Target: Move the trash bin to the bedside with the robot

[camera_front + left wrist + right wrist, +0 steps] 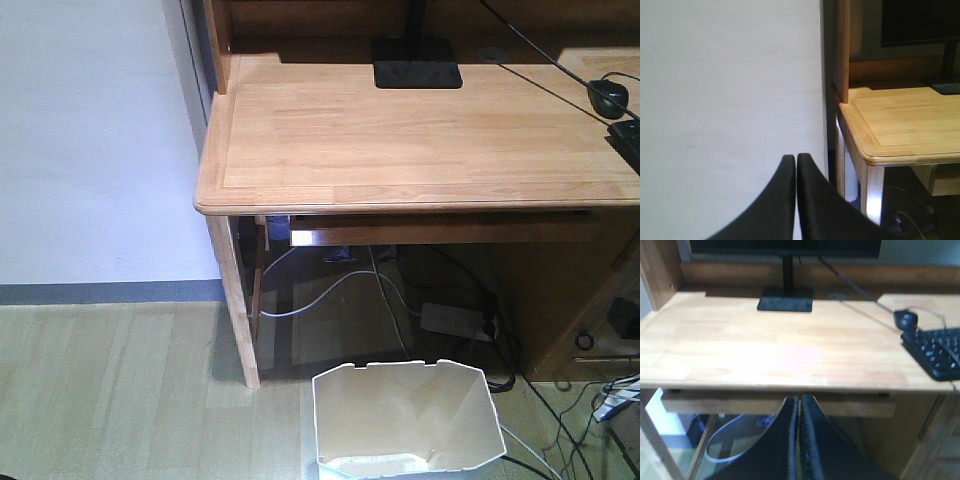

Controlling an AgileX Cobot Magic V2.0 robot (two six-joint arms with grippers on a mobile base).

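The white trash bin stands on the floor at the bottom of the front view, just before the wooden desk, its cream inside showing and its near rim cut by the frame edge. The bedside is out of view. My left gripper is shut with nothing in it, facing a white wall left of the desk corner. In the right wrist view my right gripper is shut and empty, level with the desk's front edge. Neither gripper shows in the front view.
The wooden desk carries a monitor base, a mouse and a keyboard. Cables and a power strip lie under it. A desk leg stands left of the bin, with pale wood floor further left.
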